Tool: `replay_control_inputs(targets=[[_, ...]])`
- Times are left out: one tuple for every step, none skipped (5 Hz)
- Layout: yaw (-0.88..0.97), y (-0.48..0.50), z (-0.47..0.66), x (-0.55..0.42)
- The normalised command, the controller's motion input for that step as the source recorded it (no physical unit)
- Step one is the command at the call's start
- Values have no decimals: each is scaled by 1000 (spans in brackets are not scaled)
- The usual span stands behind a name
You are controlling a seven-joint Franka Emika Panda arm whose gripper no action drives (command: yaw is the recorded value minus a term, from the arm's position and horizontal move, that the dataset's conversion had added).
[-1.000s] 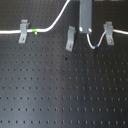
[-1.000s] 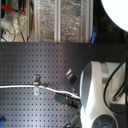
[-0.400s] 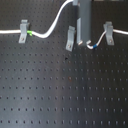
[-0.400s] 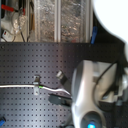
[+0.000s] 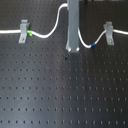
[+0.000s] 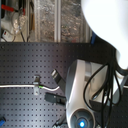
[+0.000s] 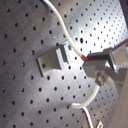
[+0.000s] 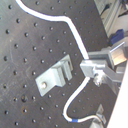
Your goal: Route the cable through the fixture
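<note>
Jaws: from my seat I read them as pinched tight on the cable; in the second wrist view the gripper has the white cord running straight in between its fingertips, and the first wrist view shows the same bite.

Left clip: in the first exterior view the left clip stands at the first exterior view's left with the cord passing through it, and the green band sits just beside it on the side nearer the arm.

Cable at the middle: past the green band the cord sags, then climbs steeply to the gripper and vanishes behind it.

Middle clip: both wrist views show a grey clip just beside the fingertips; the cord skirts its edge, and I cannot tell whether it is seated in the slot.

Right clip: the blue band hangs low between arm and right clip, where the cord rises through that clip and runs off the first exterior view's right.

Board: black perforated board under everything.

Change: against a second ago, the gripper has come down closer to the board, and the blue band shows clearly now.
</note>
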Motion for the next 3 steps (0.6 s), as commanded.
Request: replay_control_inputs(targets=[[0,3,229,4],[0,105,572,-270],[0,88,598,-328]])
